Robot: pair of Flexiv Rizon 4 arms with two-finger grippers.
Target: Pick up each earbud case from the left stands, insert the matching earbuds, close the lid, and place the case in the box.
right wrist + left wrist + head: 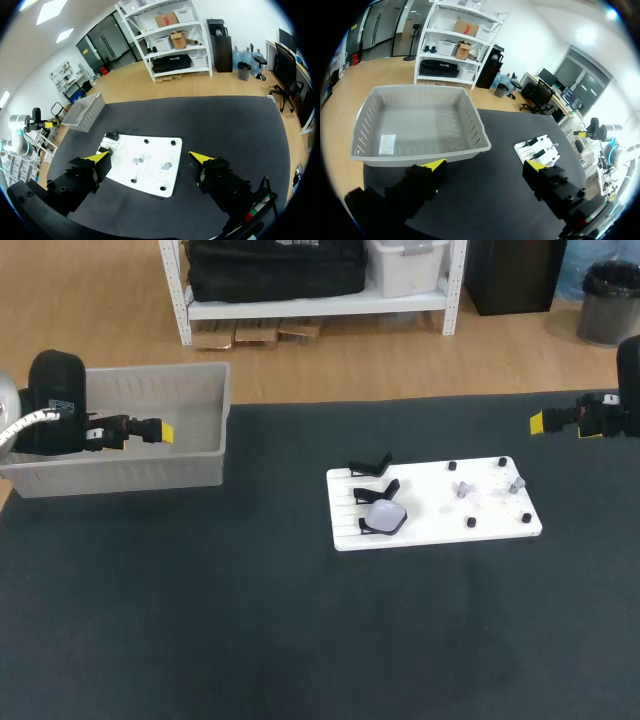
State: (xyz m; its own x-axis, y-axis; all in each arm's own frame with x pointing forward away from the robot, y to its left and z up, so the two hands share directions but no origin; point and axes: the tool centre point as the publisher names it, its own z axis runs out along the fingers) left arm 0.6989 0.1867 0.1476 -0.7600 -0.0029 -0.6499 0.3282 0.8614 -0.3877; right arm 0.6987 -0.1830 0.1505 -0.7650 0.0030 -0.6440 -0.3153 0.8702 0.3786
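My left claw point(485, 165) and right claw point(150, 157) gape open, holding nothing. The smooth, round case point(384, 515) sits on a thin black stand point(366, 529) ahead of the right claw, on a flat white board point(440, 527).

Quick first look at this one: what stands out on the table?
A white board lies mid-table, with black stands at its left end and a pale earbud case on the nearest one. A grey box with no case in it sits far left. The left gripper by it and the right gripper far right are open, holding nothing.
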